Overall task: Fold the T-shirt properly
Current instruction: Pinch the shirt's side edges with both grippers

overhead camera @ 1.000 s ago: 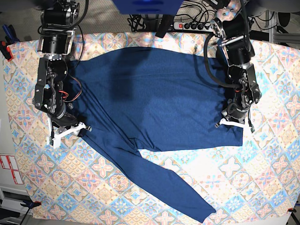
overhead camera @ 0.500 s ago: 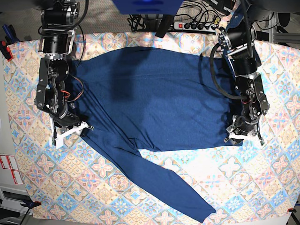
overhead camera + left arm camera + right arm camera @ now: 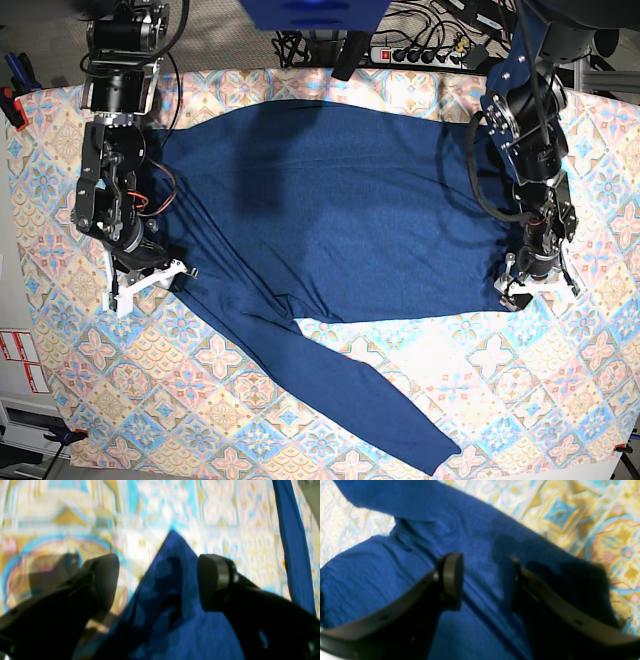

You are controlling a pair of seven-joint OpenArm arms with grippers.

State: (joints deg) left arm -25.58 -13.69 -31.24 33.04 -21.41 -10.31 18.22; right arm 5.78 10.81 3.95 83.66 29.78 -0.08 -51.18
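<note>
The shirt (image 3: pixel 330 220) lay flat on the tablecloth (image 3: pixel 560 400), body across the middle, one sleeve (image 3: pixel 360 400) running toward the near edge. In the base view the left gripper (image 3: pixel 538 288) stood at the body's near right corner, the right gripper (image 3: pixel 148 283) at its left edge. A power strip (image 3: pixel 415 55) lay at the near left corner of the table.

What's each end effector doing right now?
Left end effector: open over a T-shirt corner.
Right end effector: open, holding nothing.
</note>
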